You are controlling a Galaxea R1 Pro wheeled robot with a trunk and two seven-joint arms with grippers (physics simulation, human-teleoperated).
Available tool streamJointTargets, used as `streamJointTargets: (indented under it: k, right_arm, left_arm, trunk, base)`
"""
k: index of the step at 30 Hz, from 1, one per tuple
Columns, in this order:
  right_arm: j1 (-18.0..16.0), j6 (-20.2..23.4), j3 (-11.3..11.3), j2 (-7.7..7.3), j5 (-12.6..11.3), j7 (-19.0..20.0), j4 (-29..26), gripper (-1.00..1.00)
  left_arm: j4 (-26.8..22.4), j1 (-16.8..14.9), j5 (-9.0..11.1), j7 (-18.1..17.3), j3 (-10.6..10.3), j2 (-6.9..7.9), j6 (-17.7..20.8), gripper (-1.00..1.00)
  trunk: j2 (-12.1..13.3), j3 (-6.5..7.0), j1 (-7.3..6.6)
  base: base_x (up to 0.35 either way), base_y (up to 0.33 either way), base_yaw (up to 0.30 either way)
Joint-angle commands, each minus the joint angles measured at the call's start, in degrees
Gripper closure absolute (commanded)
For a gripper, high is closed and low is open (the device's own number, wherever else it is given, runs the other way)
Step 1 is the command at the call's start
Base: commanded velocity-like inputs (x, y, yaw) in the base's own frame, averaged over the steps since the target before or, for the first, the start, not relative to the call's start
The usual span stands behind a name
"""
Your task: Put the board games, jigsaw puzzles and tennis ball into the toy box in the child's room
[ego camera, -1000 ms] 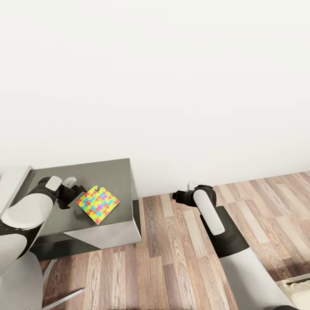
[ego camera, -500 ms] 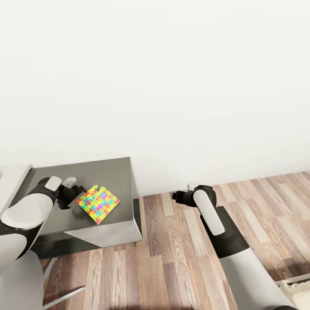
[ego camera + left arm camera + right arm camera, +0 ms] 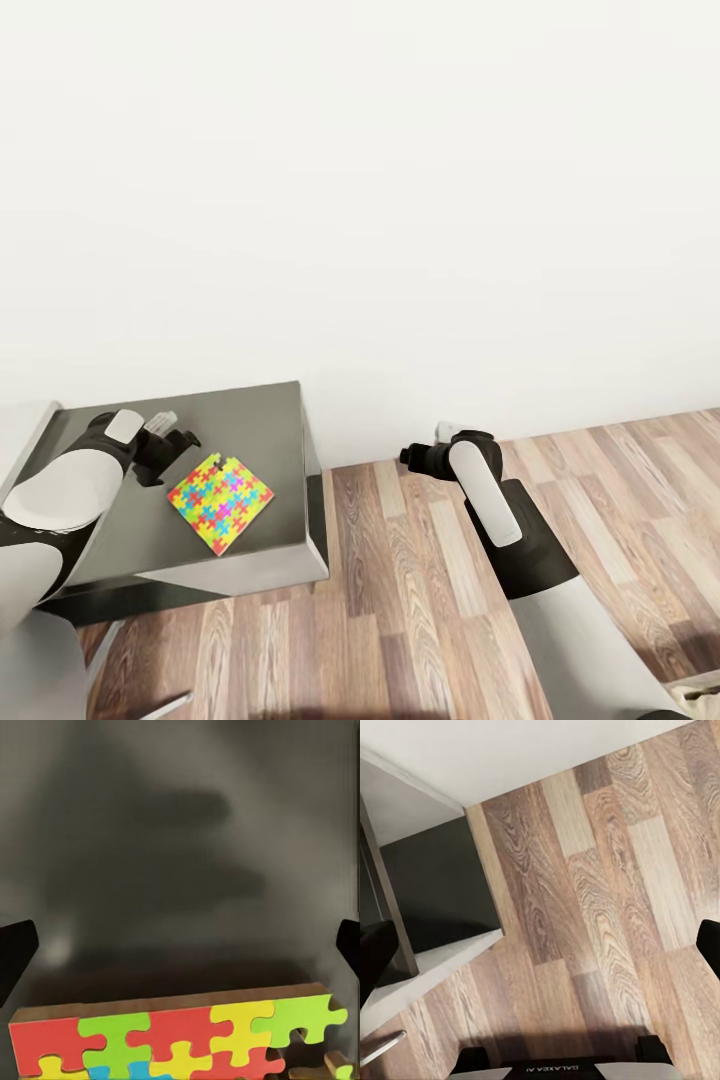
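One jigsaw puzzle [image 3: 220, 490], a thin square of yellow, red, blue and green pieces, lies flat on the dark grey corner section of the table [image 3: 262, 420]. My left gripper [image 3: 168, 438] hovers just beyond the puzzle's far left edge, open and holding nothing. In the left wrist view the puzzle's edge [image 3: 176, 1035] lies close below the open left gripper [image 3: 180, 949], whose dark fingertips [image 3: 15, 956] stand wide apart over the dark top. My right gripper [image 3: 415, 457] hangs open over the wood floor, right of the table's end; in the right wrist view the right gripper [image 3: 540, 945] is empty.
A white wall stands behind the table. Wood-plank floor [image 3: 420, 600] stretches right of the table's end face [image 3: 250, 575]. The light grey part of the top [image 3: 20, 425] shows at the far left. A thin metal leg [image 3: 160, 705] pokes in at the bottom left.
The whole picture has shifted, so the camera moved; table and puzzle now sit slightly lower and to the left. Both arms hold the same pose, and the left gripper is a little farther past the puzzle.
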Motion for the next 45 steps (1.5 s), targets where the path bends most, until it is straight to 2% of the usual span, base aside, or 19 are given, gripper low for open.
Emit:
streamJointTargets:
  k: [1,45]
  right_arm:
    - [-0.06,0.17,0.04,0.00,-0.51,-0.60,-0.04,-1.00]
    - [-0.06,0.25,0.04,0.00,-0.52,-0.60,-0.04,-1.00]
  left_arm:
    - [-0.05,-0.09,-0.57,-0.07,0.48,-0.03,0.23,-1.00]
    - [-0.05,-0.09,-0.58,-0.08,0.54,0.02,0.07,-1.00]
  trunk:
    - [-0.11,-0.09,0.04]
    - [-0.11,-0.72,0.04]
  base:
    - [0.047,0.000,0.000]
    - [0.014,-0.003,0.008]
